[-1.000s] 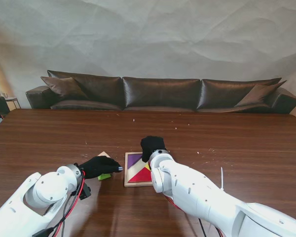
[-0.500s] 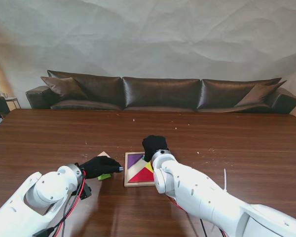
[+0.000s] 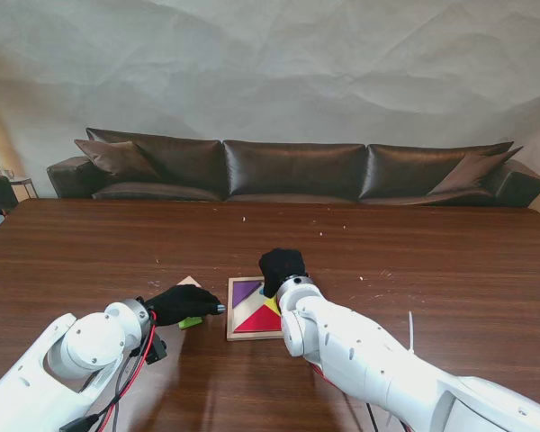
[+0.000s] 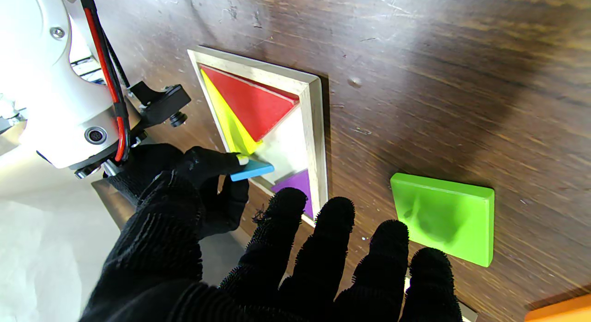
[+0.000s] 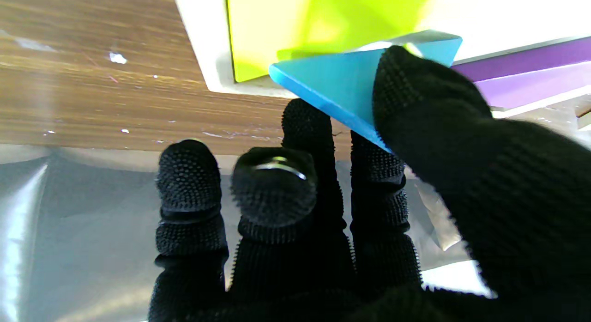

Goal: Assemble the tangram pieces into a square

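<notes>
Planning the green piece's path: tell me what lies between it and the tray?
Only bare table between green piece and tray, in the left wrist view.

Dark brown wooden table (image 3: 414, 252), grain running side to side, surface scuffed and flecked with pale specks; a light wooden tray (image 3: 233, 317) lies flat on it near the middle, close to me; a green block (image 4: 443, 218) lies flat on the bare wood just to the left of the tray, apart from its frame; an orange piece (image 4: 561, 310) sits at the edge of the left wrist view, mostly cut off.
</notes>
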Motion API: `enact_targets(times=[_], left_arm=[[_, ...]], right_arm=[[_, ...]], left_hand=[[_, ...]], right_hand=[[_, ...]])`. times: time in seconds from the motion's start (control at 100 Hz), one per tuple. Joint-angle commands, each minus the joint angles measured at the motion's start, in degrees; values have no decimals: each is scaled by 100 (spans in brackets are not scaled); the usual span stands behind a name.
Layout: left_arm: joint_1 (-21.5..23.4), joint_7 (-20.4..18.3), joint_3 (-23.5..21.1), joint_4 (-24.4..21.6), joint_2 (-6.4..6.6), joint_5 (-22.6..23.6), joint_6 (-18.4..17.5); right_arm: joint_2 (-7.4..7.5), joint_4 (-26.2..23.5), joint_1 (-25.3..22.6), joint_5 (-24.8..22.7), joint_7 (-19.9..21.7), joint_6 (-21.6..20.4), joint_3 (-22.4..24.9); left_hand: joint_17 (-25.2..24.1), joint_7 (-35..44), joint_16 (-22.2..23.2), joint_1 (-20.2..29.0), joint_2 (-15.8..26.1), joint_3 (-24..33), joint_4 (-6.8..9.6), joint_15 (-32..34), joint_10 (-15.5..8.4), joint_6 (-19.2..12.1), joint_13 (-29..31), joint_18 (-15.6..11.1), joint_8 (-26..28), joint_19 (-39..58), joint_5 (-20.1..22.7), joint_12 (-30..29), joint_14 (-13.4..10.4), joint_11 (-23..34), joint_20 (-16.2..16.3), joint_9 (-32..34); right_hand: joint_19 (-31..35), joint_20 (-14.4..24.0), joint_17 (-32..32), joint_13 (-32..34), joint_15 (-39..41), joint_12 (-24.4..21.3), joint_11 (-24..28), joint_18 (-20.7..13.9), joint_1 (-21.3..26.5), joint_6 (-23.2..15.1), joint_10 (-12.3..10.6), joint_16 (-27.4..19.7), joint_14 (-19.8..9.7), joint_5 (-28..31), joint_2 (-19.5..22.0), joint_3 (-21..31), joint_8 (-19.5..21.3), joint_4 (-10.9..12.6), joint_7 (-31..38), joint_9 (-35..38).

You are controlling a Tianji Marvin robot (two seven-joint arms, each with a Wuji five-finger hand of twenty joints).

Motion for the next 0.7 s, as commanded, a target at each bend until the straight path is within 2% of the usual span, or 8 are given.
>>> enact_targets(times=[0.0,0.12,0.24,0.35,0.45,0.47,0.69], left_arm=[[7,-127,1,-15,-5,-12,18],[-2,-135,11,-7,-3,-13,17],[-15,-154,26,3,1,-17,13],[-23,-167,35,3,3,-19,28],[-28,-169,41,4,3,-20,33],[-29,-170,42,5,3,-20,33],[-40,-188,54,11,7,-23,41]], right_arm=[[49,-127,-98,-36,79,-21,11],[148,-305,-180,-70,134,-35,78],[243,-454,-234,-124,223,-54,113],[309,-542,-260,-152,289,-92,135],[357,-598,-264,-176,362,-132,138],[365,-604,-262,-178,376,-148,136],[392,-623,-275,-196,373,-260,144]], left_hand=[[12,2,82,72,145,83,151,72,58,29,115,105,34,105,111,64,104,-25,40,70],[15,-7,84,71,142,87,151,78,46,32,127,102,31,106,91,64,95,-23,39,70],[16,0,85,63,150,88,150,81,54,19,132,101,33,107,105,64,87,-25,39,69],[16,-4,84,65,148,94,150,80,36,23,128,102,32,107,98,64,100,-23,39,69],[15,2,84,60,148,92,149,79,44,34,123,96,34,107,112,64,94,-25,39,65],[14,0,84,59,145,92,149,78,42,28,122,96,34,107,109,64,95,-23,39,68],[13,-1,83,60,142,95,149,79,60,24,124,96,34,107,105,64,89,-23,38,71]], right_hand=[[197,117,1818,55,121,6,89,176,-38,-90,24,71,-134,86,-342,-55,-33,-202,149,306],[145,123,1689,53,-22,21,52,165,-163,77,83,2,-95,-87,-376,-36,-4,-205,-91,59],[64,185,1543,52,-214,-28,94,165,-461,305,89,-57,-33,-118,-283,19,252,31,-807,-195],[5,249,1397,46,-439,-139,136,187,-680,443,92,-106,43,-143,-118,40,696,729,-1481,-390],[-12,268,1362,39,-495,-160,142,183,-716,461,86,-85,27,-150,-84,50,944,946,-1661,-442],[-18,275,1322,47,-542,-161,144,179,-742,479,84,-100,63,-180,-64,43,1013,1069,-1730,-467],[-33,296,1240,42,-599,-160,164,186,-741,444,52,-88,55,-217,9,41,1134,1104,-1830,-521]])
